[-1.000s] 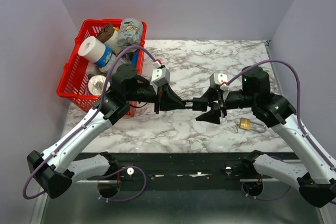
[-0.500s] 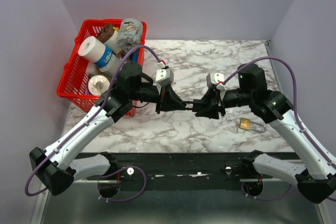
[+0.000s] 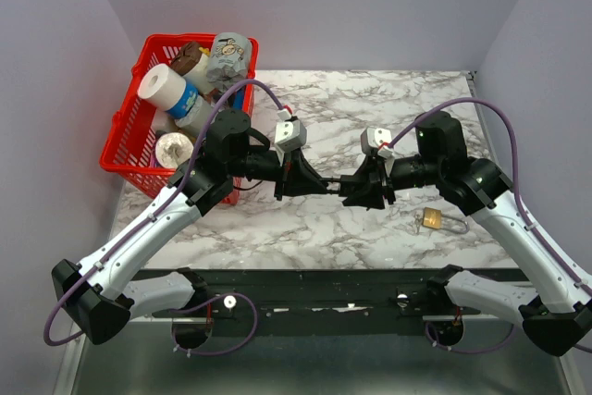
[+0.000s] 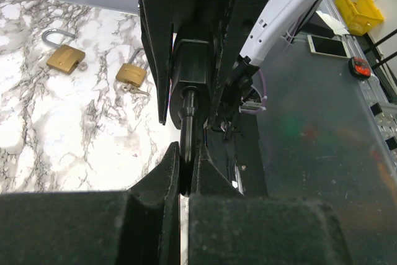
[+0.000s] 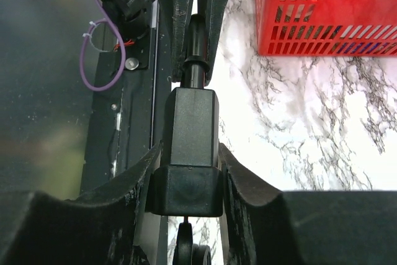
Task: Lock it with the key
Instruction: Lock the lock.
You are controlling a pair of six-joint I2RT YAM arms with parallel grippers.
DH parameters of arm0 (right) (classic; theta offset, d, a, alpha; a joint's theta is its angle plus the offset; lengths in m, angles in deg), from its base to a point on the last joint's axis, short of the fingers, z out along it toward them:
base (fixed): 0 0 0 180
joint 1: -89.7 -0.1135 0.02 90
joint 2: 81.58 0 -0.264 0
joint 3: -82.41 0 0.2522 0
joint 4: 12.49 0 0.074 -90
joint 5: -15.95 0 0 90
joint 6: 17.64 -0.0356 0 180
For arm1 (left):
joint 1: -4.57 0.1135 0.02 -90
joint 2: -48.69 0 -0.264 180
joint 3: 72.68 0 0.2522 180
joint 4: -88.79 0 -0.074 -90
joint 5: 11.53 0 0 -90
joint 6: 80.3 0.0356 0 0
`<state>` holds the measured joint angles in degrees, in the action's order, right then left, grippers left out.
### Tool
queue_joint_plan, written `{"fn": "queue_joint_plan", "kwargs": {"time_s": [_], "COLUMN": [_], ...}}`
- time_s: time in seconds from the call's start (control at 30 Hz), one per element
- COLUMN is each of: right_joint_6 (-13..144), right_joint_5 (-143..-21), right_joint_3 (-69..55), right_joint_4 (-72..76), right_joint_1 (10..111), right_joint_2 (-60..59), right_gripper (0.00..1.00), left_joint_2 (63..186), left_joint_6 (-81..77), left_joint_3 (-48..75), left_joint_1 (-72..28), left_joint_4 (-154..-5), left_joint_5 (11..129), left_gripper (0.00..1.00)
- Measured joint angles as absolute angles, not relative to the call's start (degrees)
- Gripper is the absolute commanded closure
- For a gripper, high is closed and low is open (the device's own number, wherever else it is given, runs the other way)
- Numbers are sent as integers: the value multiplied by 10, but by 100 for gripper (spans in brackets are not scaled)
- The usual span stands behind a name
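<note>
Above the counter [image 3: 388, 108], the left pincer [image 3: 317, 182] is clamped on a thin black stem [image 4: 188, 116], seemingly the key. Its long axis runs from 9 to 3 o'clock into the black lock block [image 5: 193, 125], gripped tight by the right pincer [image 3: 359, 190]; a brass padlock [image 3: 431, 220] lies at 4 o'clock, nearer the right arm

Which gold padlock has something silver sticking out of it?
The right-hand brass padlock in the left wrist view: silvery bits poke from its base. The left-hand brass padlock shows a small one too.
</note>
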<state>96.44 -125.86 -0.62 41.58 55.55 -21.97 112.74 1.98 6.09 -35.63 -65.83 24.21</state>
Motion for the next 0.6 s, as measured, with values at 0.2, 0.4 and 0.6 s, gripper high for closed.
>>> {"fn": "queue_joint_plan", "kwargs": {"time_s": [0.2, 0.4, 0.6], "right_joint_6": [951, 931, 927], "right_joint_5": [-1258, -1257, -1257], "right_joint_3": [-6, -5, -5], "right_joint_4": [417, 417, 416], "right_joint_1": [555, 555, 555], "right_joint_2": [-220, -221, -225], "right_gripper": [99, 99, 99], "left_joint_2": [1127, 1109, 1105], "left_joint_6": [34, 89, 111], "left_joint_3": [61, 61, 61], "left_joint_1": [-357, -356, -356], "left_joint_4": [-655, -628, -614], "left_joint_5": [242, 242, 243], "left_gripper": [50, 56, 57]}}
